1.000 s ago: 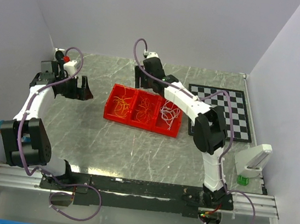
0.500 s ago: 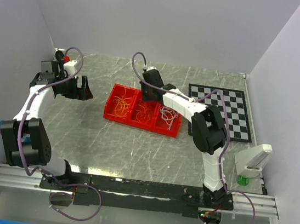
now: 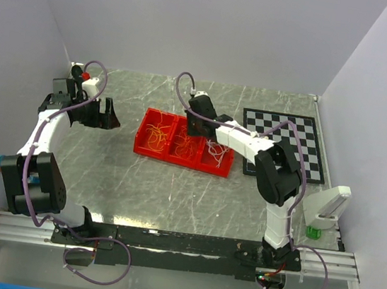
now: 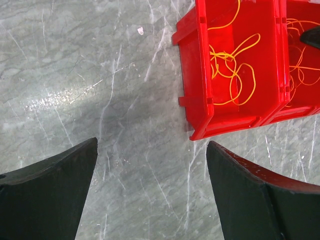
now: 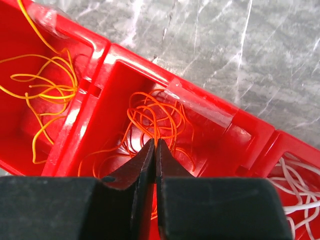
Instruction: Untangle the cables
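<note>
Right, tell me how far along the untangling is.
Done, apparently: yellow cables, orange cables and white cables lie in separate compartments of the red tray. In hand: the right gripper is shut, tips at the orange cables; whether it holds a strand is unclear. The left gripper hangs open beside the tray. Left: each colour lies loosely looped.
</note>
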Robot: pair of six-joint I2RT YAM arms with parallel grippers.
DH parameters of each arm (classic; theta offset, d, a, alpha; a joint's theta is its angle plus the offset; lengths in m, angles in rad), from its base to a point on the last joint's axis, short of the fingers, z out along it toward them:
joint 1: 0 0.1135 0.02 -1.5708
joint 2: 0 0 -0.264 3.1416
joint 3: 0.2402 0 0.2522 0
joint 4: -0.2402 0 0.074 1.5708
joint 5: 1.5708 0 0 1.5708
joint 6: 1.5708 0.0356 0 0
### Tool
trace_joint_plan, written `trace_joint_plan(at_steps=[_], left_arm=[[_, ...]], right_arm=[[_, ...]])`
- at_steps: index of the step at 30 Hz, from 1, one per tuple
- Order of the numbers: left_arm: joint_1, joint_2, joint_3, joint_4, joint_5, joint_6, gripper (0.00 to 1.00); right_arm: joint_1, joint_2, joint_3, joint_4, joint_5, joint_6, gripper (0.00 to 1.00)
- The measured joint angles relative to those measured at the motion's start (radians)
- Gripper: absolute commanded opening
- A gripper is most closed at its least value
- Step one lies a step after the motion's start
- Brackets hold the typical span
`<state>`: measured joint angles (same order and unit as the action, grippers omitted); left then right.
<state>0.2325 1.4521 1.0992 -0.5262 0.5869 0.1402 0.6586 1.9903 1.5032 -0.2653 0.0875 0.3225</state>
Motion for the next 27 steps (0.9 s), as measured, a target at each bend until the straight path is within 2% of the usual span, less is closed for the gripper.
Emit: trace_joint_plan(at_steps=[2, 4, 7, 10, 14, 18, 24, 27], left_arm=[[0.000, 0.000, 0.000, 0.002, 0.000, -0.003, 0.97], [0.000, 0.000, -0.004, 0.014, -0.001, -0.007, 0.99], [0.000, 0.000, -0.024, 0.039, -0.003, -0.017, 0.97], [0.000, 0.001, -0.039, 0.045, -0.003, -0.024, 0.97], [0.000, 0.001, -0.042, 0.052, -0.005, -0.028, 0.97], [0.000, 0.001, -0.042, 0.052, -0.008, -0.030, 0.97], [0.000, 0.000, -0.042, 0.053, -0.015, -0.044, 0.97], [0.000, -0.001, -0.042, 0.055, -0.019, -0.056, 0.97]], right_arm=[[0.000, 0.004, 0.001, -0.002, 0.000, 0.009, 0.11], [0.000, 0.014, 0.013, -0.014, 0.000, 0.015, 0.20], [0.000, 0.033, 0.049, -0.035, 0.002, 0.026, 0.53], [0.000, 0.033, 0.051, -0.035, 0.004, 0.027, 0.68], [0.000, 0.022, 0.043, -0.045, 0.006, 0.025, 0.75], [0.000, -0.039, 0.014, -0.053, 0.005, 0.025, 0.78], [0.000, -0.233, -0.055, -0.067, -0.013, 0.027, 0.80], [0.000, -0.399, -0.150, -0.061, -0.026, 0.029, 0.82]])
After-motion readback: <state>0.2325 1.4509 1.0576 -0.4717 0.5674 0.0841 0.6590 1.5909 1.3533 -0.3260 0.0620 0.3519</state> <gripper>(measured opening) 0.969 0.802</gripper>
